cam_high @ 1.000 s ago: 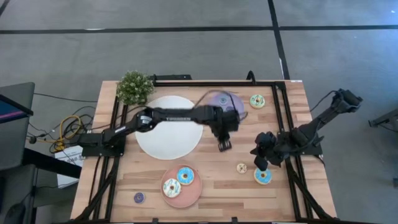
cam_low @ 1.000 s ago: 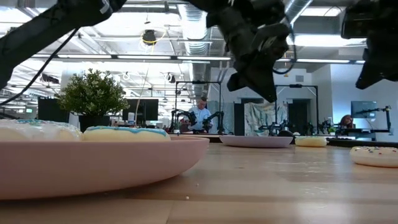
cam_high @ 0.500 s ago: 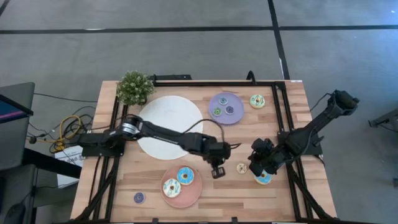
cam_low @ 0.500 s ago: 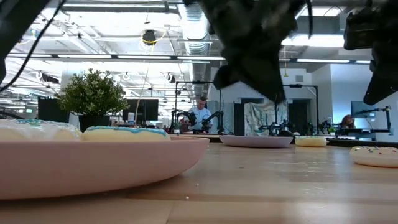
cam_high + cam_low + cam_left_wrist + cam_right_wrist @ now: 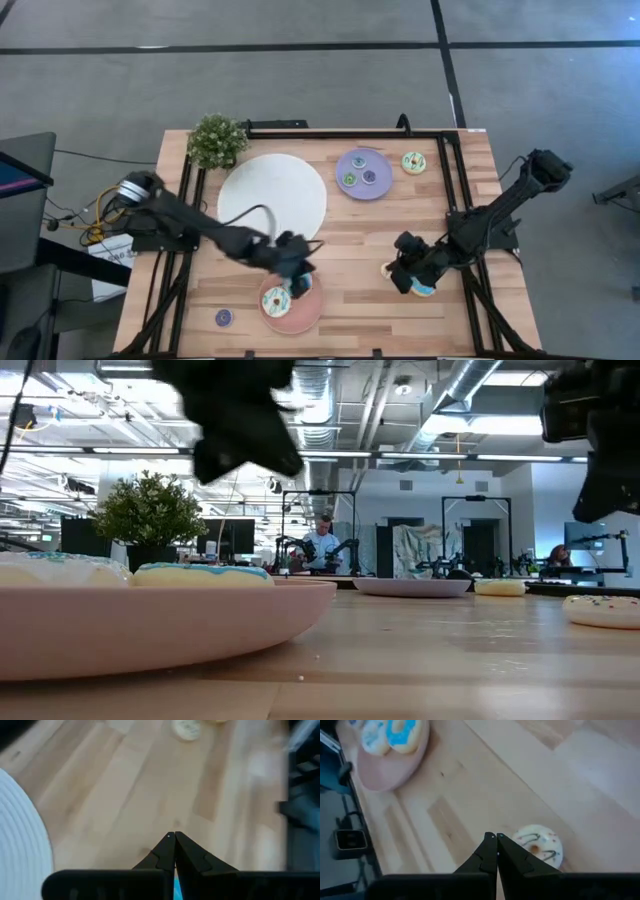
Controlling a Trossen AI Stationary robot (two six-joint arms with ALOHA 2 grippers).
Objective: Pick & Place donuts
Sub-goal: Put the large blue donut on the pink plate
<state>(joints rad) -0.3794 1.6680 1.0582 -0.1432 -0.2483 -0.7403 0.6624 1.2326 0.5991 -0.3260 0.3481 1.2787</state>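
Right tool sits low over the bench toward 4 o'clock, fingers pressed together, nothing between them. Right wrist view: the closed tips point just short of the beige mini donut, which lies flat on the wood, apart from the tips. From above that same mini sits right beside the tool, with a light blue donut just past it, partly under the arm.

Left tool is also shut and empty, hanging over the pink plate at 6 o'clock, where a white donut and a second blue-iced one, mostly hidden under the tool, already lie.

Likely step: right tool picks the beige mini. To do it well:
- open the fingers before dropping; shut tips would only shove the ring
- centre over the ring so the fingers straddle it, or put one finger through the hole
- go straight down, squeeze gently, the toy looks light and may skid on wood
- stay clear of the light blue donut next door

Others: purple mini at 7 o'clock near the bench edge; lilac plate at 1 o'clock carrying a green mini and a blue mini; pale green donut just right of it. Big white plate near centre-left, plant at 11 o'clock.
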